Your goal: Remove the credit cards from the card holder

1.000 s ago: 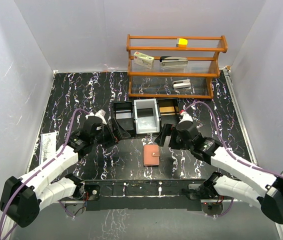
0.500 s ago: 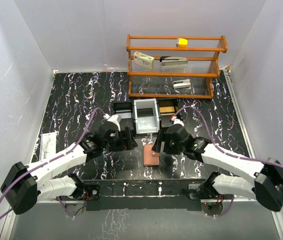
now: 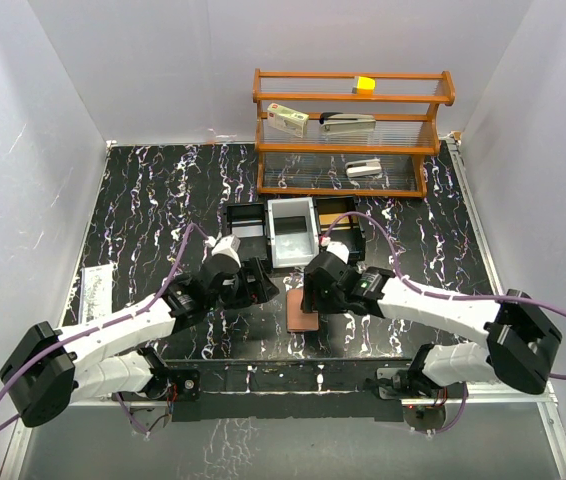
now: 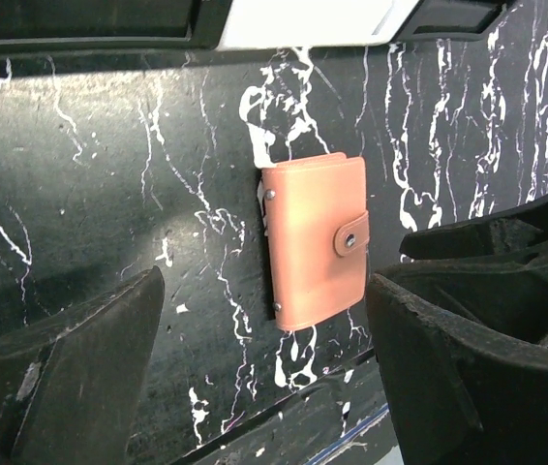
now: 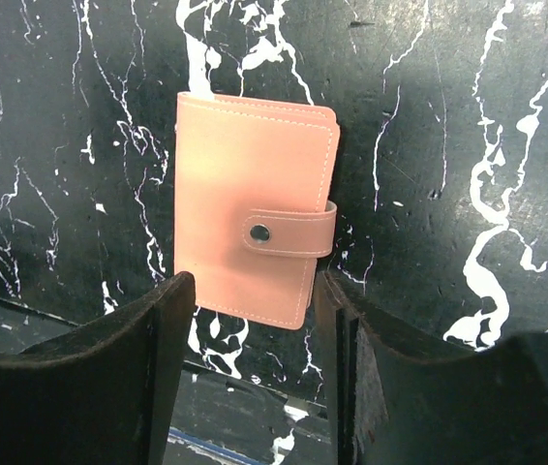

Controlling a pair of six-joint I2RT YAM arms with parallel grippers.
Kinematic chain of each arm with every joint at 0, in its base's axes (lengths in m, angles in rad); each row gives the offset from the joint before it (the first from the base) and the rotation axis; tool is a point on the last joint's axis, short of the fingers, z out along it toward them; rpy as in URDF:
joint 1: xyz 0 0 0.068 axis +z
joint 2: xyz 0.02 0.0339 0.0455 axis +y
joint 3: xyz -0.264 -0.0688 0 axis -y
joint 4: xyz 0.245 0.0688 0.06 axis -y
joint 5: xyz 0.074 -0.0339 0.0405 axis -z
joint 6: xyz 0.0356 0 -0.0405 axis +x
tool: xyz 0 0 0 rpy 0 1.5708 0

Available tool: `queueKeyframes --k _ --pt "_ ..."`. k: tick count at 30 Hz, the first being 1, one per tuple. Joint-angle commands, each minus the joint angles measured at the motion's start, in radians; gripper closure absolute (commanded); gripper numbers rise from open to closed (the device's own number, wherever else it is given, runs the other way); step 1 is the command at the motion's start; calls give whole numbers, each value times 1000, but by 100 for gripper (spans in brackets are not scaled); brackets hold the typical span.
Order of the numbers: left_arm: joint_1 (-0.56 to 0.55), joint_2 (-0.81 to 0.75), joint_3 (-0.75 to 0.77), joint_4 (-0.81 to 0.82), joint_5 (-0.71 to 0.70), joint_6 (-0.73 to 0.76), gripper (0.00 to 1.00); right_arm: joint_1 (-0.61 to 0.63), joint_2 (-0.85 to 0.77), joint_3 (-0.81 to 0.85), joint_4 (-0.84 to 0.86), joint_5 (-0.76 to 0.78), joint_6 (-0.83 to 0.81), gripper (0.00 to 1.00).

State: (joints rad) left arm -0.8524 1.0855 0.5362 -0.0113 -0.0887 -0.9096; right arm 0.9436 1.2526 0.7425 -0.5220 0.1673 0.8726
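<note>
1. Over the last second both arms have swung inward from either side of the black tray and now crowd the card holder, which lies flat on the marbled table near its front edge.
2. This looks like the approach: the holder is snapped shut and no credit cards show.
3. The right gripper has narrowed from wide to about half open. Its fingers straddle the near end of the card holder; whether they touch it is unclear.
4. The left gripper stands wide apart and empty, hovering just left of the card holder.
</note>
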Motion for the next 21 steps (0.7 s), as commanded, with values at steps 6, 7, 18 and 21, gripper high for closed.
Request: queueKeyframes --k 6,7,18,21 --pt "-6 -25 -25 -4 -16 -59 23 11 117 128 -55 34 -15 55" --pt "-5 -26 -29 1 -17 -62 24 11 127 130 -51 27 -14 57" --pt "-6 35 -5 24 50 -40 25 16 218 121 -81 38 -56 64" --pt "-9 92 16 13 85 -17 25 17 223 100 -86 63 -53 65"
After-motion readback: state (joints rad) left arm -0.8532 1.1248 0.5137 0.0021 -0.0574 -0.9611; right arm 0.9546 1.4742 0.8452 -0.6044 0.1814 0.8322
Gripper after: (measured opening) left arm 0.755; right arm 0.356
